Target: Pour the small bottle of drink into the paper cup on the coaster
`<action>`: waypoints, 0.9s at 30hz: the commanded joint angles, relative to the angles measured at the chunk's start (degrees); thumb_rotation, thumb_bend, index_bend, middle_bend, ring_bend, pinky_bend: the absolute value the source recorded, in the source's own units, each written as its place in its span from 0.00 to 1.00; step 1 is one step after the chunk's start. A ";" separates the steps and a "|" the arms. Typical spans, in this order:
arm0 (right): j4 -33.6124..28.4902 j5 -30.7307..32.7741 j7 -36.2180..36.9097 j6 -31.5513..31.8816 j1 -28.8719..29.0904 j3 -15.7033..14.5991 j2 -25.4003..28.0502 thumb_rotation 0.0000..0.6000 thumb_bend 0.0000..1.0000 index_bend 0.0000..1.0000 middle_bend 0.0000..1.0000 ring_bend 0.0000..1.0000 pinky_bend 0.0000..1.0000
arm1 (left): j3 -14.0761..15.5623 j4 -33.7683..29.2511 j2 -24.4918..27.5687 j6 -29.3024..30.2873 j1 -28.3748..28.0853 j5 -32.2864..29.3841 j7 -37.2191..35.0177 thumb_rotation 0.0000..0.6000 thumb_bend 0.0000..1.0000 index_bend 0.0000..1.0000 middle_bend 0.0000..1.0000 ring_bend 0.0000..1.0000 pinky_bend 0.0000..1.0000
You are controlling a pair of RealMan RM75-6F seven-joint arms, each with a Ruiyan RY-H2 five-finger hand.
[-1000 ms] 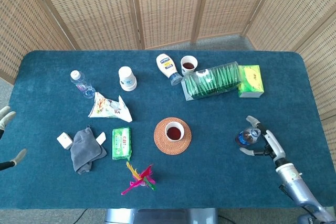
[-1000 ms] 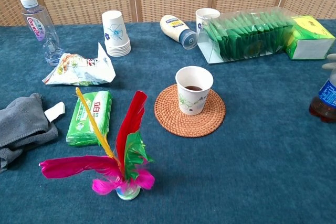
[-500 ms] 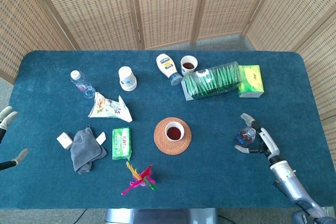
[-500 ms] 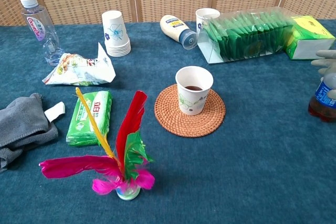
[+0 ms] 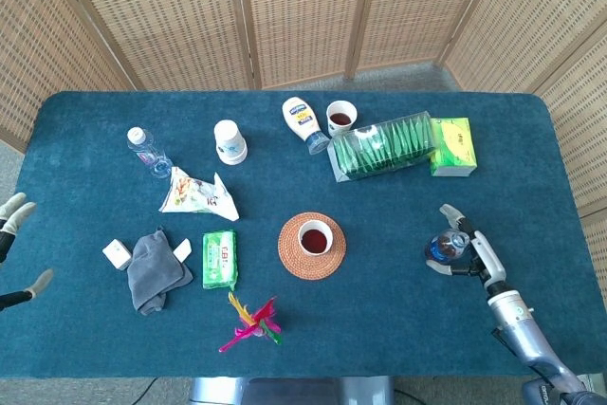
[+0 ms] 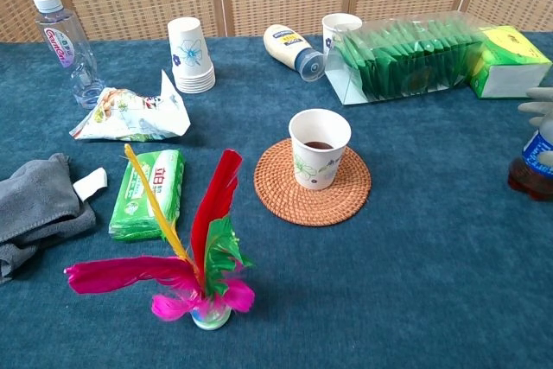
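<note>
Head view: right hand [image 5: 467,251] fingers open on either side of small drink bottle [image 5: 444,248], upright on surface, well right of paper cup [image 5: 314,236] on coaster [image 5: 289,258]. Left hand [image 5: 13,220] far off, fingers apart, empty.

You are working in a staged test room, not a lived-in home. A table [image 5: 398,329] covered in dark teal cloth stands before folding woven-cane screens [image 5: 294,11]. Unrelated household goods are scattered on it: a water bottle [image 6: 65,45], stacked paper cups [image 6: 190,58], a mayonnaise bottle [image 6: 294,49] and a feather shuttlecock [image 6: 203,274].
</note>
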 commanded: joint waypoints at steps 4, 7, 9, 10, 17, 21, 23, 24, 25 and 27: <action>1.77 1.30 0.26 0.42 -0.28 1.10 -1.68 1.00 0.24 0.15 0.15 0.00 0.16 | 0.00 -0.13 -0.01 -0.09 -0.04 -0.12 0.14 1.00 0.33 0.00 0.00 0.00 0.00; 2.45 1.57 0.15 0.48 -0.48 1.24 -2.22 1.00 0.33 0.27 0.27 0.02 0.22 | 0.02 -0.13 0.02 -0.05 -0.02 -0.12 0.07 1.00 0.33 0.00 0.00 0.00 0.00; 2.83 1.70 -0.08 0.45 -0.59 1.29 -2.50 1.00 0.40 0.33 0.35 0.06 0.28 | 0.04 -0.10 0.04 0.01 0.00 -0.04 -0.04 1.00 0.33 0.00 0.00 0.00 0.00; 2.92 1.71 -0.12 0.55 -0.65 1.31 -2.63 1.00 0.43 0.35 0.38 0.09 0.32 | 0.06 -0.08 0.06 0.01 -0.01 0.04 -0.11 1.00 0.33 0.00 0.00 0.00 0.00; 3.66 2.38 -1.76 1.86 -1.21 2.23 -4.02 1.00 0.68 0.47 0.51 0.22 0.55 | 0.16 0.12 0.28 0.16 0.06 0.28 -0.89 1.00 0.33 0.00 0.00 0.00 0.00; 2.00 2.06 -4.70 3.91 -1.63 2.66 -4.03 1.00 0.74 0.49 0.53 0.26 0.61 | 0.14 0.17 0.37 0.18 0.04 0.28 -1.29 1.00 0.33 0.00 0.00 0.00 0.00; 0.08 1.35 -6.29 5.05 -1.76 2.55 -3.53 1.00 0.75 0.49 0.53 0.26 0.62 | 0.14 0.15 0.40 0.10 -0.02 0.31 -1.42 1.00 0.33 0.00 0.00 0.00 0.00; -1.48 0.71 -7.72 5.59 -1.70 2.33 -3.03 1.00 0.75 0.49 0.53 0.27 0.63 | 0.16 0.12 0.42 0.06 -0.06 0.42 -1.51 1.00 0.33 0.00 0.00 0.00 0.00; -2.77 0.26 -9.00 5.80 -1.56 2.18 -2.61 1.00 0.75 0.49 0.53 0.27 0.63 | 0.20 0.10 0.44 0.03 -0.08 0.54 -1.60 1.00 0.33 0.00 0.00 0.00 0.00; -6.02 -0.69 -12.49 6.09 -1.01 2.02 -1.71 1.00 0.75 0.49 0.53 0.27 0.63 | 0.33 0.09 0.52 0.03 -0.10 0.91 -1.86 1.00 0.33 0.00 0.00 0.00 0.00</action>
